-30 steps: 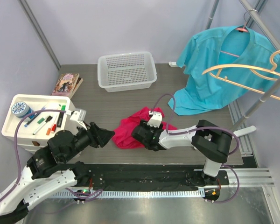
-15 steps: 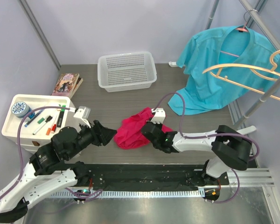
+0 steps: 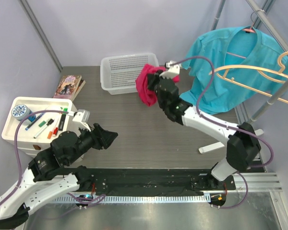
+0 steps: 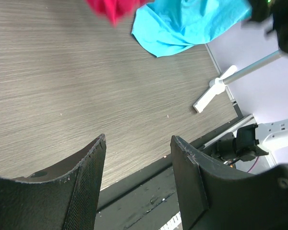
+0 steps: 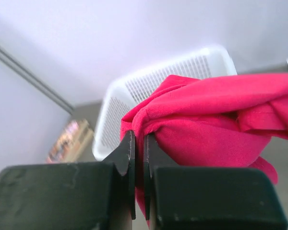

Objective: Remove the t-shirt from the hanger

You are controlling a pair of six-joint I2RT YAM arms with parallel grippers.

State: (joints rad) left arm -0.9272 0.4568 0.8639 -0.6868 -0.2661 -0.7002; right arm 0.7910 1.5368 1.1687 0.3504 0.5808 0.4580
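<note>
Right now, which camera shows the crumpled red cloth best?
The top external view: the crumpled red cloth hangs whole near the white mesh basket. The right wrist view shows only a close fold pinched in the right tool; the left wrist view catches an edge.

Stretches the right arm (image 3: 206, 125) far forward from its base, elbow low, wrist raised. Clamps the right pincer (image 3: 156, 86) on red cloth (image 3: 146, 88), fingers (image 5: 127, 153) almost meeting. Holds the left arm (image 3: 48, 165) folded low near its base, left pincer (image 3: 108, 136) aimed rightward, jaws parted and empty.
</note>
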